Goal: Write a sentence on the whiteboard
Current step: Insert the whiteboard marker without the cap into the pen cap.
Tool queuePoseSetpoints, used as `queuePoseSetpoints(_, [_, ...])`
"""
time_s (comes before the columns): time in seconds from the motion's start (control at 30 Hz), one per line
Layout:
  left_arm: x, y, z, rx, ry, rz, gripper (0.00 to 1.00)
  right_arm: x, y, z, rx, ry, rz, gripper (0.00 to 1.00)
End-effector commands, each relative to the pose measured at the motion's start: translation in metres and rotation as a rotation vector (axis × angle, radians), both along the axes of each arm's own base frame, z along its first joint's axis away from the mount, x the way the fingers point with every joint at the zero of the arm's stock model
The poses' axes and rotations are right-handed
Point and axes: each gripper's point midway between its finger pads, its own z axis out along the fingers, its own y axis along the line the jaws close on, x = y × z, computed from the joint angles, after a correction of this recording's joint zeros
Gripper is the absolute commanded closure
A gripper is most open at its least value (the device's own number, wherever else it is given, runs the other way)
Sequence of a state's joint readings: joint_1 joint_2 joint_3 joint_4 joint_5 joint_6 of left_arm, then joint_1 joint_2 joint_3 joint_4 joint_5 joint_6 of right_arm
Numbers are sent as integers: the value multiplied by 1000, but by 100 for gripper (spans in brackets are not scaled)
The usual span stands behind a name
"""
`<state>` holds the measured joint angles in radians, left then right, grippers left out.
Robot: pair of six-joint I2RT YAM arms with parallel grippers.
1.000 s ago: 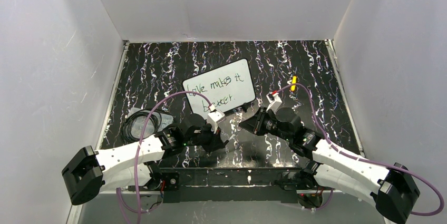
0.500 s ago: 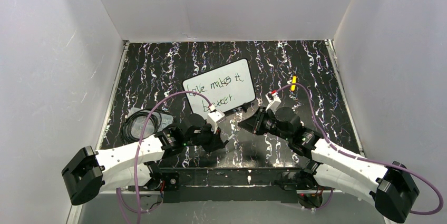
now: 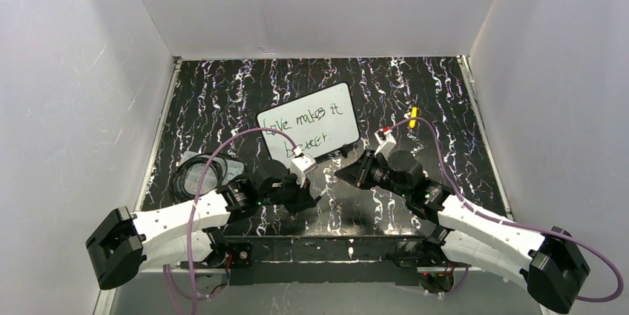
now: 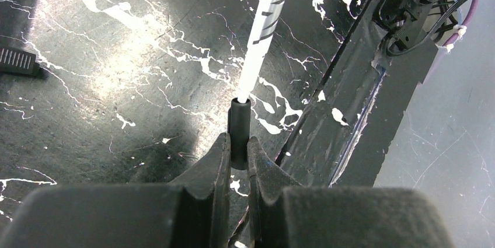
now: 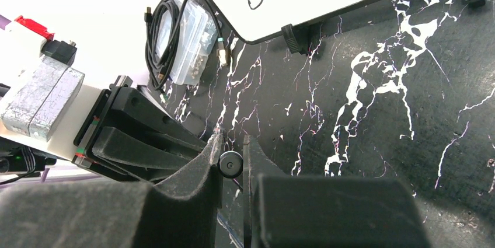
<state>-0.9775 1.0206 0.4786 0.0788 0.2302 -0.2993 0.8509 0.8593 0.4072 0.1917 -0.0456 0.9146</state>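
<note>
Whiteboard, flat white, black-rimmed (image 3: 308, 124): frame centre, sentence written. Left gripper (image 4: 238, 156) clamps white marker pen (image 4: 265, 20) by black end; right gripper (image 5: 232, 169) pinches small black round piece (image 5: 230, 163), I judge the cap, for recapping.

Looking down on a black table (image 3: 222, 93) with white marbling, boxed in by plain white walls. Got the whiteboard (image 3: 319, 118) lying flat mid-table, turned a bit, with "Love makes it better." scrawled over two lines. Can see the left gripper (image 3: 310, 199) low near the board's near edge, facing the right gripper (image 3: 343, 174) close by. Can't make out either set of jaws from up here. Also spotting a cable coil (image 3: 196, 174) far left, and a small yellow thing (image 3: 413, 115) right of the board.
</note>
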Motion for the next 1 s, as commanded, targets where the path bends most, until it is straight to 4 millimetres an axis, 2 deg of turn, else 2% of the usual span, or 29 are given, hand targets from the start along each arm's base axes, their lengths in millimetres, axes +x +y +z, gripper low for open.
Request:
queuePoseSetpoints(0.0, [7,-9,25,-83,-66,6,100,-3,1,0,21,-1,8,99])
queuePoseSetpoints(0.57, [13,-10,34,-106,-90,29,100,-7,5,1,45,18,28,99])
queuePoseSetpoints(0.97, [26,-25,56,-151,-141,33,100,-28,20,-18,49,129,160,99])
